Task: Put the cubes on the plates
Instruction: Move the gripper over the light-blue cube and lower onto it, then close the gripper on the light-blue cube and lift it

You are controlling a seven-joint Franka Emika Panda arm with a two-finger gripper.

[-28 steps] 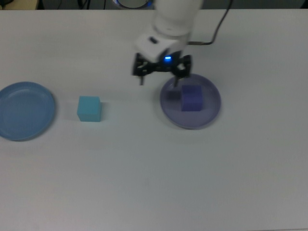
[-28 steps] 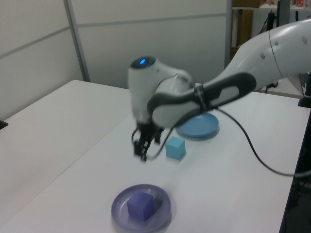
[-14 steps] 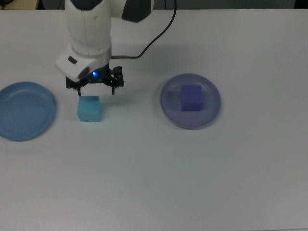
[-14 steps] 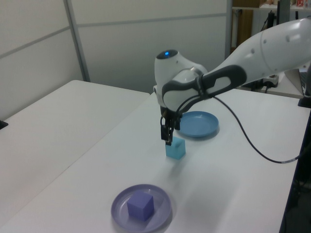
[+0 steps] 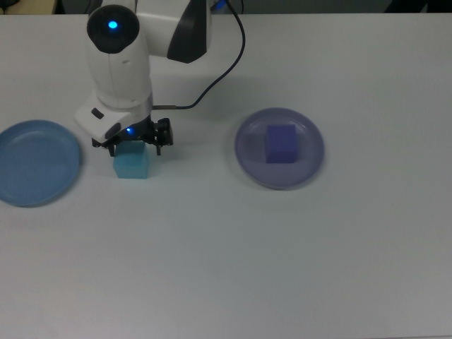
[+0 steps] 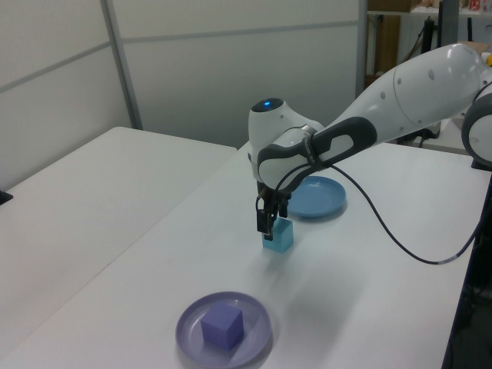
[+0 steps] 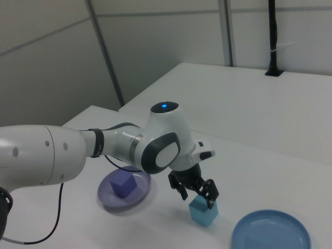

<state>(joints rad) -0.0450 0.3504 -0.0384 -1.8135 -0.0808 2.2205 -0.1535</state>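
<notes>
I have the gripper low over the cyan cube, its fingers spread wide, one on each side of the cube's upper part; in the right view one fingertip sits just off the cube's top edge. I cannot tell whether either finger touches it. The cube rests on the white table directly below and between the fingers, so the coming move turns on going straight down. The blue plate lies near, toward the top view's left of the fingers. Well apart on the top view's right, the purple cube sits on the lavender plate.
</notes>
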